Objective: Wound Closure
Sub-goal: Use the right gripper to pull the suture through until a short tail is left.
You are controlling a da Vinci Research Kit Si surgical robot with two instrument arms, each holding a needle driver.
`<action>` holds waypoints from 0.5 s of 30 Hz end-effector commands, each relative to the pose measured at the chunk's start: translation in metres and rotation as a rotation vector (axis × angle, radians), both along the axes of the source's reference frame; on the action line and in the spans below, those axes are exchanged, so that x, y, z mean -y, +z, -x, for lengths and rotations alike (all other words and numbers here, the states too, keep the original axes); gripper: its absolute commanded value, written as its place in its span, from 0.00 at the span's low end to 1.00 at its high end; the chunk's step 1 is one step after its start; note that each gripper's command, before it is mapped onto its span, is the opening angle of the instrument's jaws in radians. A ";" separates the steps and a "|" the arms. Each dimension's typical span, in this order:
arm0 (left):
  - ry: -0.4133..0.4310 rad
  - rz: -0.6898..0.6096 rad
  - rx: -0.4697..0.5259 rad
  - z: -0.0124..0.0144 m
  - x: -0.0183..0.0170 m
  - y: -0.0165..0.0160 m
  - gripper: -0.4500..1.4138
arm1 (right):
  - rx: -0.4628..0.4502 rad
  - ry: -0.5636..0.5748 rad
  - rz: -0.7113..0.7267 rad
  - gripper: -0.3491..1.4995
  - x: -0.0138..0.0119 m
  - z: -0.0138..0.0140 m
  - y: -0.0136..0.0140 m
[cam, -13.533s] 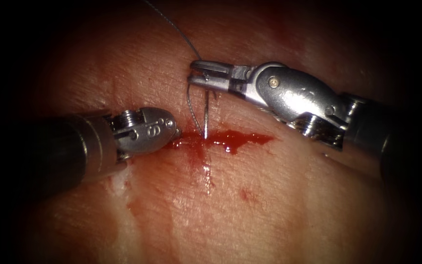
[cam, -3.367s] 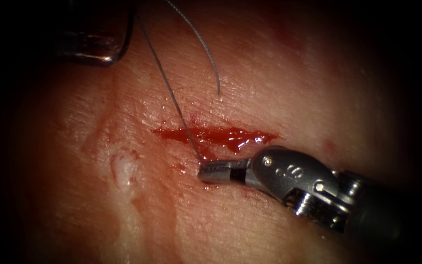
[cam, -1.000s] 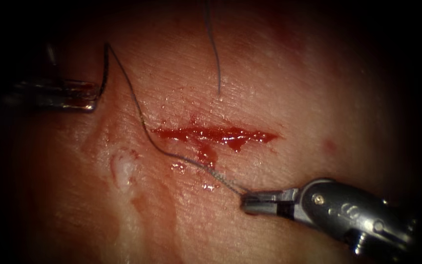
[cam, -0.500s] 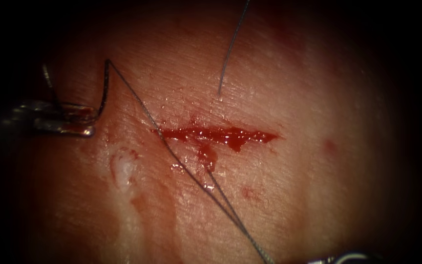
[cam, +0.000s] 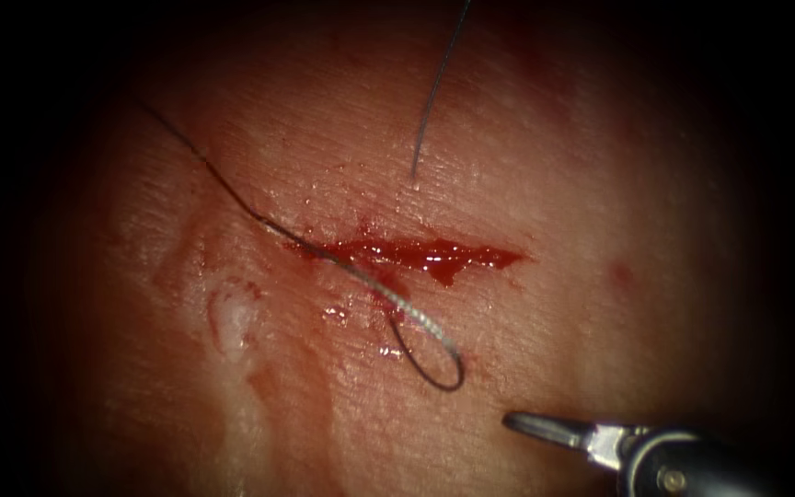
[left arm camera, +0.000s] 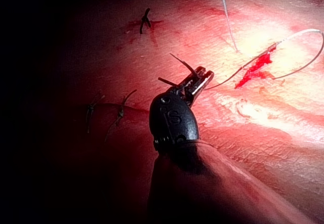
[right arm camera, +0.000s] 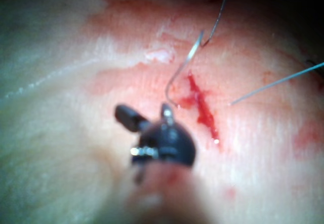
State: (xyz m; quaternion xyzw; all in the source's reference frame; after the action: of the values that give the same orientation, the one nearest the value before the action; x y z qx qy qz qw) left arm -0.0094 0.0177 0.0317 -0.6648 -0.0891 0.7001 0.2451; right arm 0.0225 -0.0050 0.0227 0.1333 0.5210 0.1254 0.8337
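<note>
**Needle held by the left tool, off the tissue, well left of the cut**

The needle sits in the left tool, whose jaws are clamped across it. The grip looks to be somewhere around the middle of the curve, though the exact spot is hard to make out. Both dark ends of the needle stick out past the jaws and stand free above the tissue; no part of it is in the tissue. The left tool's shaft reaches in low over the surface, with its wrist bent so that the jaws point toward the cut.

From that side the thread runs slack down to the left end of the cut and crosses the red fluid pooled in it. It then curls into a small open loop arching up off the skin just below the cut. A second strand comes down from above and meets the tissue at a point just above the middle of the cut.

Below the cut and to its right is the right tool. Its shaft comes in from the lower right and its tip points back toward the loop without touching it. Its two jaws are spread apart (the right wrist view shows this best) and they grasp nothing; thread and needle both lie clear of them.

Far from the cut, the left wrist view shows three finished stitches with short cut ends.
</note>
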 end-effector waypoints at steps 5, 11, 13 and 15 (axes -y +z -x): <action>-0.043 0.003 -0.034 -0.0011 -0.0009 0.0013 0.00 | -0.007 0.035 0.007 0.87 -0.0019 -0.0010 0.0019; -0.013 0.019 0.006 0.0010 0.0000 0.0013 0.00 | 0.030 0.086 0.024 0.86 -0.0037 -0.0041 0.0050; -0.001 0.024 0.022 0.0021 0.0003 0.0014 0.00 | 0.041 0.098 0.036 0.86 -0.0040 -0.0054 0.0062; 0.006 0.029 0.033 0.0033 0.0006 0.0016 0.00 | 0.044 0.106 0.052 0.86 -0.0039 -0.0068 0.0077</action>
State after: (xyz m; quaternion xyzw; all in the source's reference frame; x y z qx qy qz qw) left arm -0.0129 0.0165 0.0328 -0.6798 -0.0871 0.6904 0.2318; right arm 0.0285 -0.0016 0.0301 0.0828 0.5097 0.1593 0.8414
